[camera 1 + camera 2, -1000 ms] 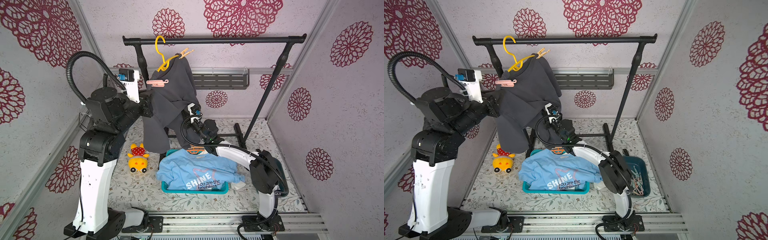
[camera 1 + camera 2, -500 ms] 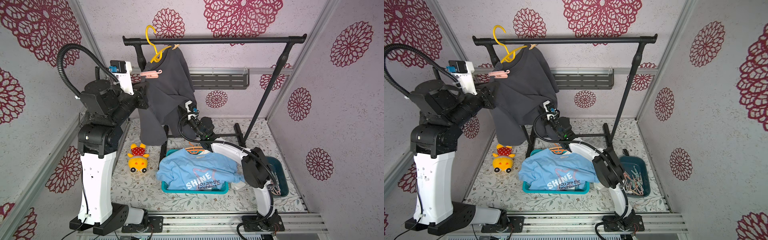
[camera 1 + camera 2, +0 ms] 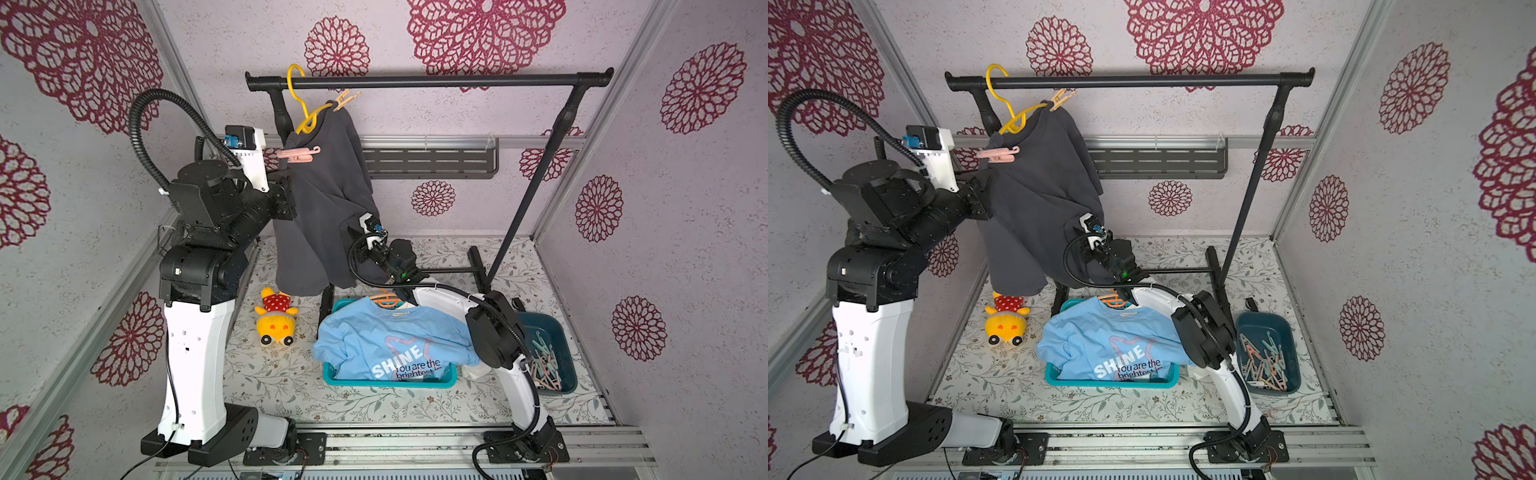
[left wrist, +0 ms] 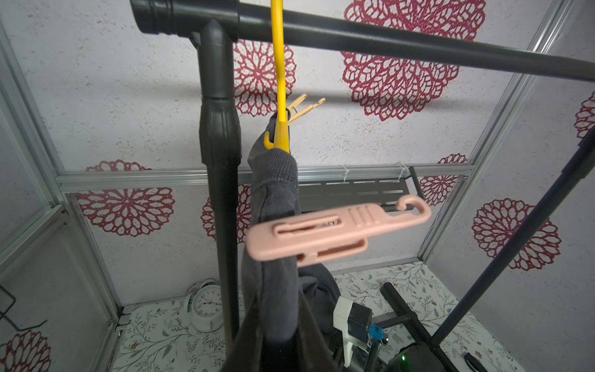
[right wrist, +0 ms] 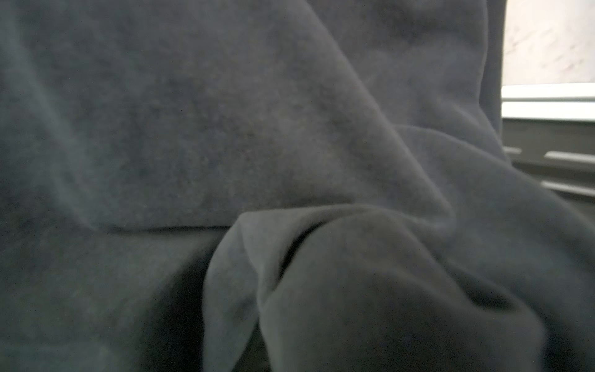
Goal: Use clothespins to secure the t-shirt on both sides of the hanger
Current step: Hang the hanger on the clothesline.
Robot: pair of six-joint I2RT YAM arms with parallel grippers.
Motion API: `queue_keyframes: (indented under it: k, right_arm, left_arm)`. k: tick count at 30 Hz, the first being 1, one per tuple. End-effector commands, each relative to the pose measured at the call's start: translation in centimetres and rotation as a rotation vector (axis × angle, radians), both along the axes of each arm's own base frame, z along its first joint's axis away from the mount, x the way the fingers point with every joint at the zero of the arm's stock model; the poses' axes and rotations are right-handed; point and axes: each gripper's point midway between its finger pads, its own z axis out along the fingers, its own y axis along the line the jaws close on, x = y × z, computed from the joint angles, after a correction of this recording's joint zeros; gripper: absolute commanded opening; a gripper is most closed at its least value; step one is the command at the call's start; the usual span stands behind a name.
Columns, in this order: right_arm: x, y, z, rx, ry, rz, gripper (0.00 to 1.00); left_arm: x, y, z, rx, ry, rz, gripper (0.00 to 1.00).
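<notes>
Grey t-shirt (image 3: 328, 199) hung on yellow hanger (image 3: 305, 112); hook sat over black rail (image 3: 436, 81), near the rail's end on the left arm's side; hanger was tilted, one shoulder high by the rail, the other low. Peach clothespin (image 3: 345, 99) was clipped on the high shoulder, handles pointing up and away; pink clothespin (image 3: 297, 154) was clipped across the low shoulder, lying about level; both showed in both top views. Left wrist view gave the pink clothespin (image 4: 335, 232) close up, with dark cloth bunched through it.

Left claw (image 3: 291, 195) was pressed against the grey t-shirt's side below the pink clothespin; fingers were pinching the cloth. Right claw (image 3: 356, 233) was buried in the shirt's lower folds on the opposite side; right wrist view showed only blurred grey cloth (image 5: 225, 128); could not tell its state.

On the floral mat (image 3: 266, 374): teal basket (image 3: 390, 382) sat near the front middle, a blue t-shirt (image 3: 390, 340) heaped in it with an orange hanger (image 3: 384, 300) at the collar; yellow toy (image 3: 276, 324) lay just beside the basket toward the left edge; dark bin (image 3: 565, 332) sat at the right edge, holding spare clothespins (image 3: 544, 368); white clock (image 4: 204, 306) stood at the back left corner by the rail's post.
</notes>
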Motion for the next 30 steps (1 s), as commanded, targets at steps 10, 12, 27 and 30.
queue_keyframes:
  k: [10, 12, 27, 30]
  right_arm:
    - [0.0, -1.5, 1.9, -0.033, -0.042, -0.013, 0.71]
    - [0.7, -2.0, 1.3, -0.060, -0.026, -0.049, 0.74]
    - [3.8, -2.8, -3.6, -0.084, 0.127, -0.088, 0.79]
    - [3.6, -2.3, -4.3, -0.125, 0.147, -0.061, 0.86]
  left_arm:
    - [-1.9, 1.1, 2.7, -0.017, -0.092, 0.042, 0.00]
    - [-2.0, 1.2, 2.6, -0.017, -0.091, 0.045, 0.00]
    - [-2.6, 1.0, 1.7, -0.026, -0.087, 0.030, 0.07]
    - [-2.6, 0.8, 1.5, -0.030, -0.082, 0.013, 0.25]
